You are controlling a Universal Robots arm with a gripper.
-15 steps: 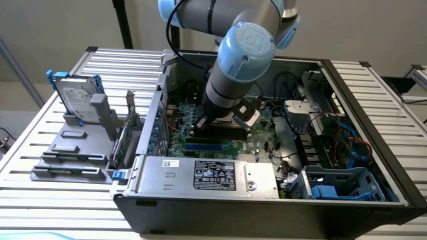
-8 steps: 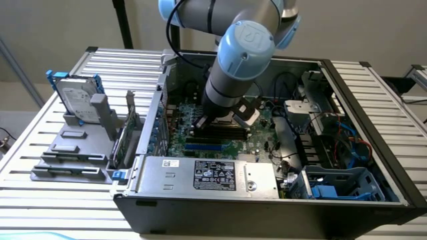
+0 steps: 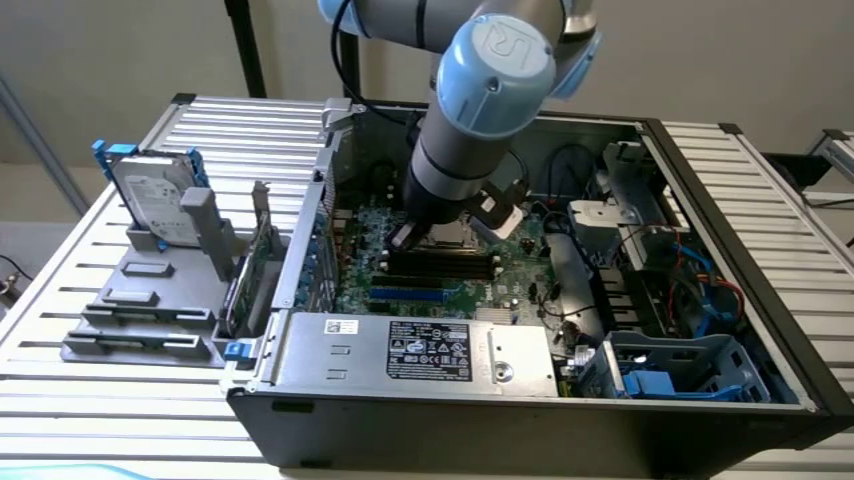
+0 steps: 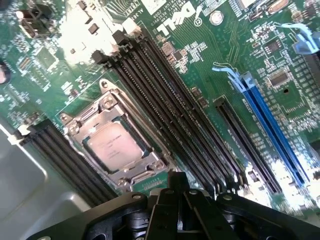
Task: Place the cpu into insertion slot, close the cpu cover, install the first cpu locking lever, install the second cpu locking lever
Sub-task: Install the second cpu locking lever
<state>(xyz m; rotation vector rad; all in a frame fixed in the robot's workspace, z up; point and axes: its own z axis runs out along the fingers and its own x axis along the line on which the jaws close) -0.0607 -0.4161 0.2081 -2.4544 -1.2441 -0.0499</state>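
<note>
Exterior view. My grey and light-blue jointed arm [image 3: 461, 130] reaches down into the open black desktop computer case [image 3: 534, 410], which lies on its side on a table of white metal slats [image 3: 80, 400]. My wrist hangs over the green circuit board [image 3: 354, 280], directly above the socket area, and it hides part of the socket from this camera. Just past the wrist toward the camera lie the long black memory slots [image 3: 447, 265] and the long blue expansion slot [image 3: 407, 295]. The silver power supply box with a black label [image 3: 420, 350] fills the near side of the case. At the exterior view's left, outside the case, a grey plastic fixture [image 3: 147, 300] carries an upright silver hard drive in a blue bracket [image 3: 154, 200]. The state of my hand cannot be determined here.

Wrist view. This camera shows what my arm hides above. The small flat square cpu with a dull silver-grey metal top [image 4: 112, 145] sits inside the square insertion slot with its silver metal rim [image 4: 70, 131]. The thin silver metal cpu cover frame [image 4: 107, 102] lies flat around the chip, which shows through its window. The printing on the chip is too faint to read. Black memory slots run on both sides of the socket. My black gripper [image 4: 180, 195] is cut off at the frame edge. Its fingers appear drawn together, nothing visible between them, just beside the socket's near corner. Whether the locking levers are latched I cannot tell.
</note>
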